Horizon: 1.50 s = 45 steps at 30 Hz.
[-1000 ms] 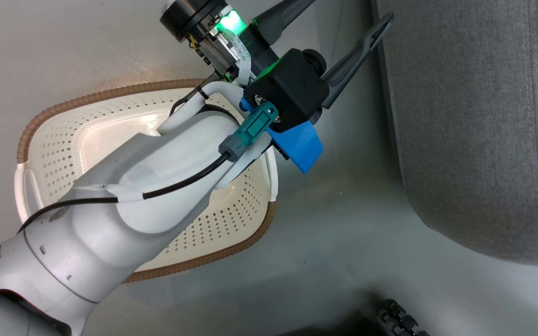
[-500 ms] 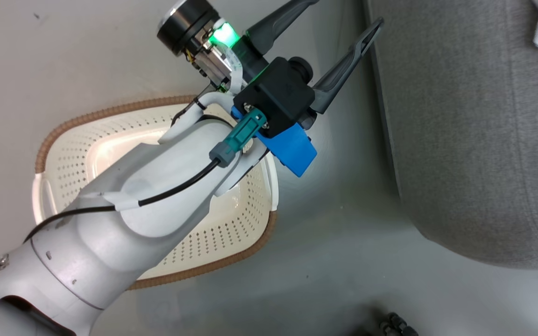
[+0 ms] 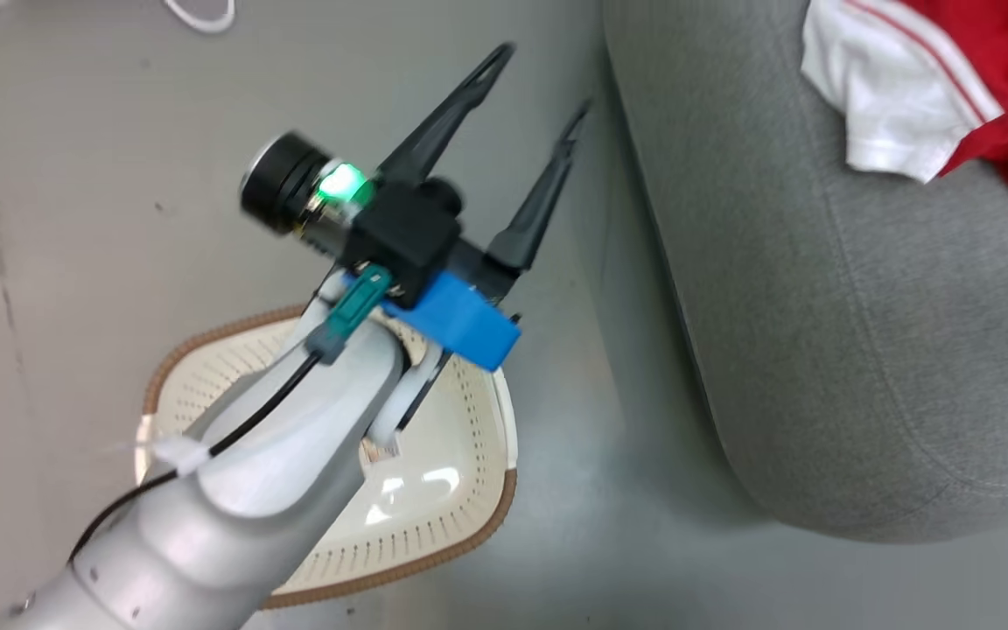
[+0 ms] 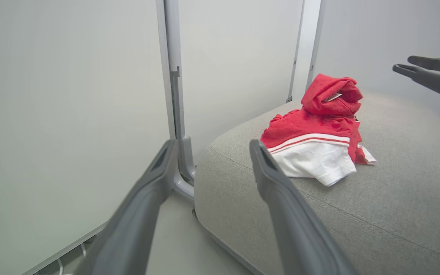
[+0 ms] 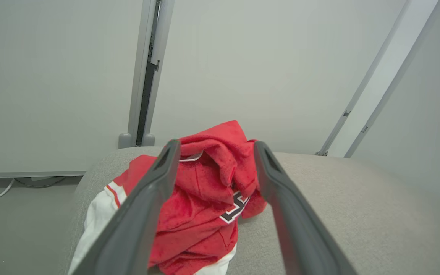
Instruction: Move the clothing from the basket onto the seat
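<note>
Right gripper (image 5: 216,145) is hanging spread and empty above the seat (image 5: 357,198), clothing (image 5: 204,198) lying heaped on the seat directly ahead; left gripper (image 3: 543,77), likewise spread, is hovering beside the seat, farther off.

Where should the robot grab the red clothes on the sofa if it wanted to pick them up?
Probably the bunched red hump at the top of the clothing pile, coming down from above. It stands up in thick folds, clear of the grey sofa, so there is plenty to pinch. The white part lies flat on the sofa and looks harder to pinch.
</note>
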Motion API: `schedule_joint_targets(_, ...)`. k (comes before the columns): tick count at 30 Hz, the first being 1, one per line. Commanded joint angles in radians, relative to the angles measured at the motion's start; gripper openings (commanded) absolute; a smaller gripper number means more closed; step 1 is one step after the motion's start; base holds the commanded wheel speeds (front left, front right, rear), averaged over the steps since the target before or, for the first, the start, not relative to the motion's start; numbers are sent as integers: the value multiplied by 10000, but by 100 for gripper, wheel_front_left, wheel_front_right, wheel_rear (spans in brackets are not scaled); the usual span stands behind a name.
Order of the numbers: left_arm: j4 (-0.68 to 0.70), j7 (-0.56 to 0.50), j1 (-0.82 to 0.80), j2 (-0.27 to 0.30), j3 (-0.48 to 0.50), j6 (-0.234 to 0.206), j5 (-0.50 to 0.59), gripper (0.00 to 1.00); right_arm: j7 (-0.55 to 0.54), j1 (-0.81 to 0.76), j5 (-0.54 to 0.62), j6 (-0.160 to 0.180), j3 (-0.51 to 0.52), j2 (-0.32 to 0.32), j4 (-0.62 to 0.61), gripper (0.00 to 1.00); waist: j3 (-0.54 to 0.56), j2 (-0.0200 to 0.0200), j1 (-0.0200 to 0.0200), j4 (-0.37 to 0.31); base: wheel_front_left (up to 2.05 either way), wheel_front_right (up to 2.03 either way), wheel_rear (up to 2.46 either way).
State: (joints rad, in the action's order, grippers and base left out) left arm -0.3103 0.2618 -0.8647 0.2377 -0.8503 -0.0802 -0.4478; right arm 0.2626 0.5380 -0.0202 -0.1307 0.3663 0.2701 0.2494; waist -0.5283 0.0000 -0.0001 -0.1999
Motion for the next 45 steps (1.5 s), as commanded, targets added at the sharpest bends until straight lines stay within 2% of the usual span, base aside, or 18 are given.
schedule_joint_targets(1, 69, 39, 289, 71, 145, -70, 53, 100, 34, -254, -34, -2, -101, -131, -121, 100, 687, 0, 1, 53, 0, 0, 0)
schedule_joint_targets(6, 452, 42, 1597, 141, 1401, -184, 225, 100, 35, -941, -159, -2, -922, -528, -815, 100, 1518, 0, 1, 361, 0, 0, 0)
schedule_joint_targets(14, 1107, 34, 3605, 116, 3620, -68, 844, 100, 34, -1647, -230, -2, -1764, -983, -1424, 100, 2486, 0, 1, 1068, 0, 0, 0)
schedule_joint_targets(21, 1245, 35, 5107, -281, 5202, 356, 1408, 100, 34, -2486, -273, -2, -2342, -1556, -1568, 100, 3297, 0, 1, 1648, 0, 0, 0)
schedule_joint_targets(26, 1340, 35, 6050, -603, 6171, 617, 1912, 100, 34, -2990, -349, -2, -2700, -1732, -1361, 100, 3722, 0, 1, 1901, 0, 0, 0)
schedule_joint_targets(35, 1442, 36, 7167, -1236, 7569, 1053, 2605, 100, 34, -3694, -457, -3, -2914, -1977, -1075, 100, 4226, 0, 1, 2146, 0, 0, 0)
schedule_joint_targets(45, 1309, 36, 7828, -1690, 8297, 1520, 3013, 100, 35, -4438, -541, -3, -2854, -2164, -916, 100, 4703, 0, 1, 2304, 0, 0, 0)
